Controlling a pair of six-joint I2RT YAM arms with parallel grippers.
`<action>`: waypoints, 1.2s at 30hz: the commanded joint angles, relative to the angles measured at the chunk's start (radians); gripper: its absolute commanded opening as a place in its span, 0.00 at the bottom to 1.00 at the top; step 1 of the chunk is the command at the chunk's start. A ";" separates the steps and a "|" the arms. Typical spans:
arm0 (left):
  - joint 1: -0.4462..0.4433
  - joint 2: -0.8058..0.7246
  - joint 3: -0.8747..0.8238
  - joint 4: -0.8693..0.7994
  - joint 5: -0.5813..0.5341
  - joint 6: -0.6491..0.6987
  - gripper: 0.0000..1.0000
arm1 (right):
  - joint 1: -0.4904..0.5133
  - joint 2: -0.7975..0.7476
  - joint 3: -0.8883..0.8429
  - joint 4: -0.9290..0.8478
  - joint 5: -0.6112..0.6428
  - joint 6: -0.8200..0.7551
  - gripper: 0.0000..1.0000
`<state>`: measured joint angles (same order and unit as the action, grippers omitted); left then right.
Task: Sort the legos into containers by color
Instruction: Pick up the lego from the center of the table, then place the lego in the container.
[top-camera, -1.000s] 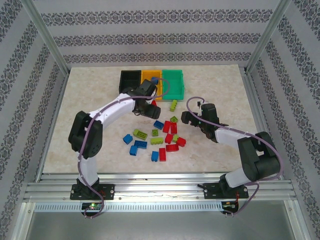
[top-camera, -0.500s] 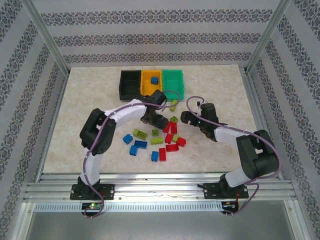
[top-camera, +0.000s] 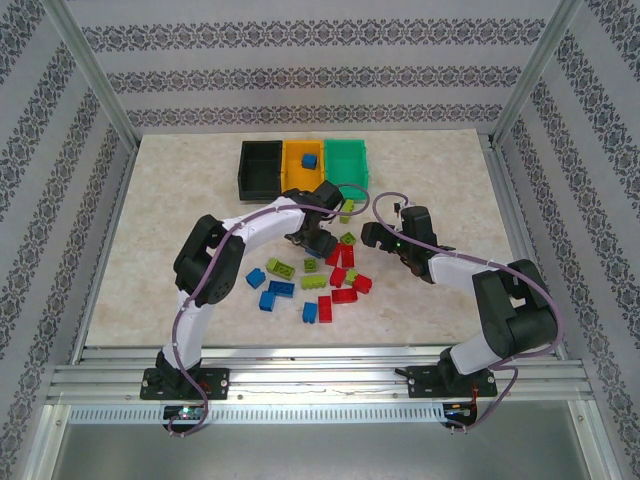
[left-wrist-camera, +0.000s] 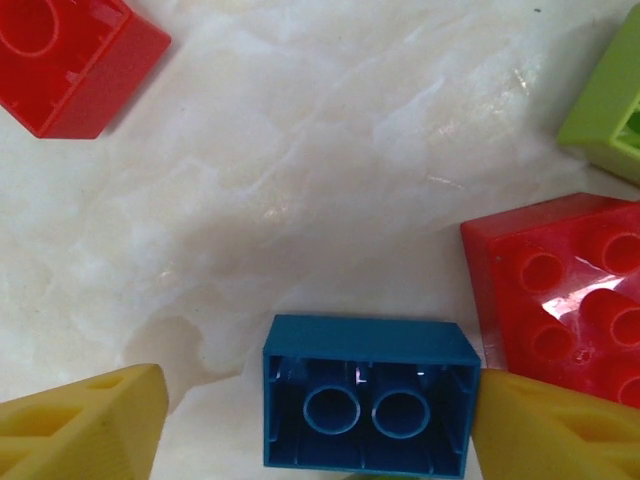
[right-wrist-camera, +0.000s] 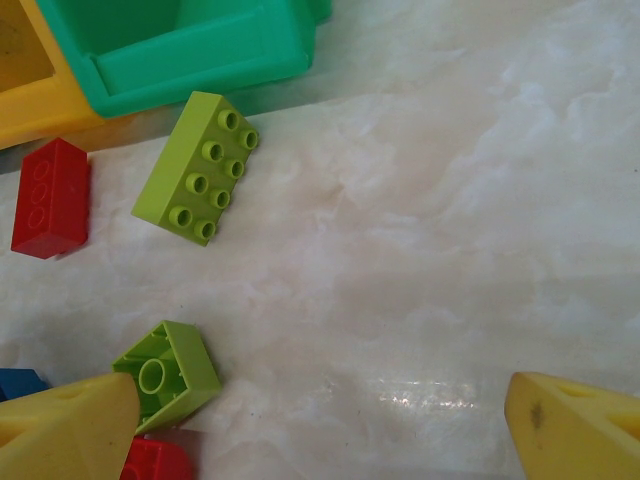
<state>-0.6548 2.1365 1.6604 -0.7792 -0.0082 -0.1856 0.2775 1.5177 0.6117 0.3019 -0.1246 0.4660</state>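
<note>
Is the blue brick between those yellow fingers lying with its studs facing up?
No, the blue brick lies upside down, its hollow underside with two round tubes facing up.

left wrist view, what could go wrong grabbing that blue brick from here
The blue brick sits off-centre in the left gripper: one of the jaws is at its side, the other stands apart. Closing may slide or twist it on the smooth table. The studs-up red brick lies close beside it, near that nearer jaw, so it could get nudged or pinched too.
</note>
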 joint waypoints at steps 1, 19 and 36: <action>-0.009 0.028 0.015 -0.045 0.001 0.011 0.76 | 0.006 0.004 0.023 -0.004 -0.013 0.008 0.94; -0.008 -0.010 0.005 -0.024 -0.017 0.007 0.50 | 0.005 0.008 0.025 -0.004 -0.013 0.009 0.94; 0.175 0.172 0.676 -0.165 -0.027 0.047 0.60 | 0.005 0.015 0.028 -0.003 -0.013 0.010 0.94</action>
<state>-0.4995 2.2280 2.2189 -0.8482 0.0032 -0.1658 0.2775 1.5215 0.6136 0.3019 -0.1246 0.4690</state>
